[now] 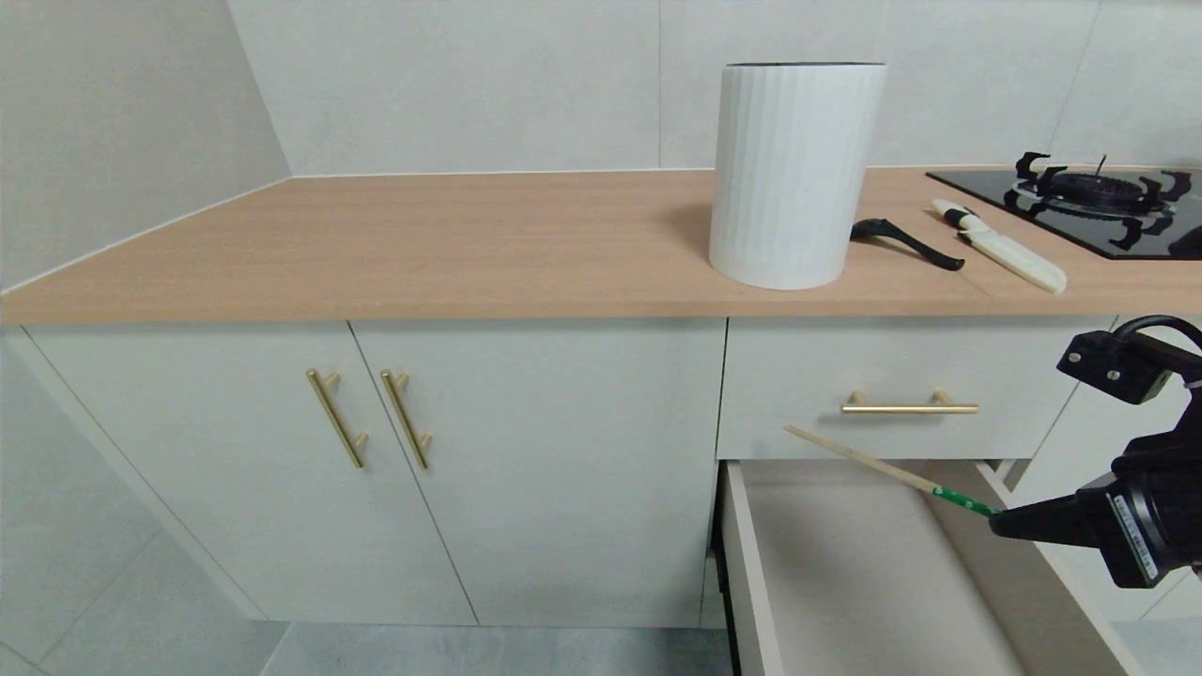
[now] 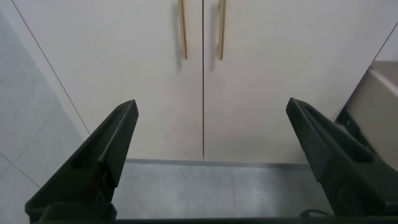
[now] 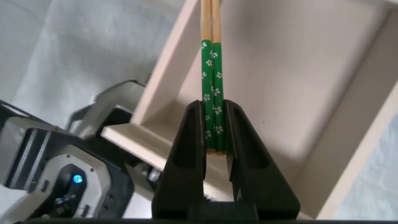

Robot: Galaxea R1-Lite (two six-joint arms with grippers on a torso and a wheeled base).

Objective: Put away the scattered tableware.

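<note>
Right pincer [image 1: 1001,519] clamps a pair of chopsticks [image 1: 883,467] by their green flowered ends, jaws shut tight on them, bare wooden tips pointing out ahead & slightly up, over the open drawer [image 1: 744,554] directly beneath it. Left pincer [image 2: 211,109] hangs spread wide w/ nothing in it, facing the cabinet doors [image 2: 261,74]. Step in hand, by the look of it: lay the sticks in the drawer. To do it well: level the pair first so both ends meet the drawer floor together, lower till the sticks sit just above that floor, hold them parallel to the side wall nearest the pincer & inside the rim, then let go w/o dragging. A drop from this height would prob. bounce or split the pair. Grip is at the very end, so the long free length may swing; go slow. Well above & beyond the pincer, on the countertop [image 1: 423,235], a black ladle [image 1: 906,242] & white knife [image 1: 1005,249] lie beside a ribbed white container [image 1: 796,174], prob. next to be put away
</note>
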